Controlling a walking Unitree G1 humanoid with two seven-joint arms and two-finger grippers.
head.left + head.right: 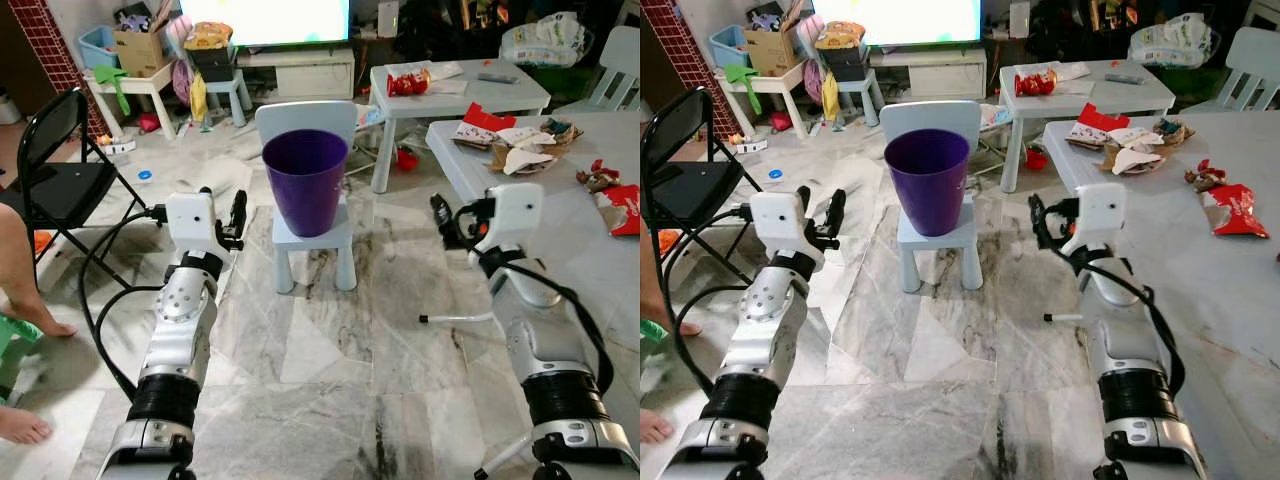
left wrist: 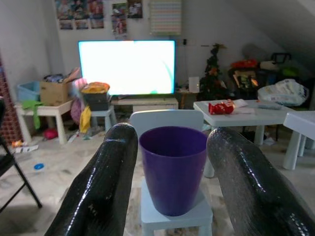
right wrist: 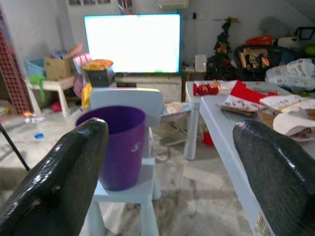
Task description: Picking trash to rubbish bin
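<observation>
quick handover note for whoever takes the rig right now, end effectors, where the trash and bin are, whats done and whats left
Left end effector: open, empty, raised and aimed at the bin.
Right end effector: open, empty, raised beside the near table's edge.
Round purple plastic rubbish bin: upright on a small pale blue plastic chair, straight ahead between the arms; what is in it can't be told.
Trash: red and white crumpled wrappers and a red snack packet on the near white table, on the robot's right; more red wrappers on the far white table.
Done: nothing held yet.
Left: pick up each piece and drop it in the bin.
</observation>
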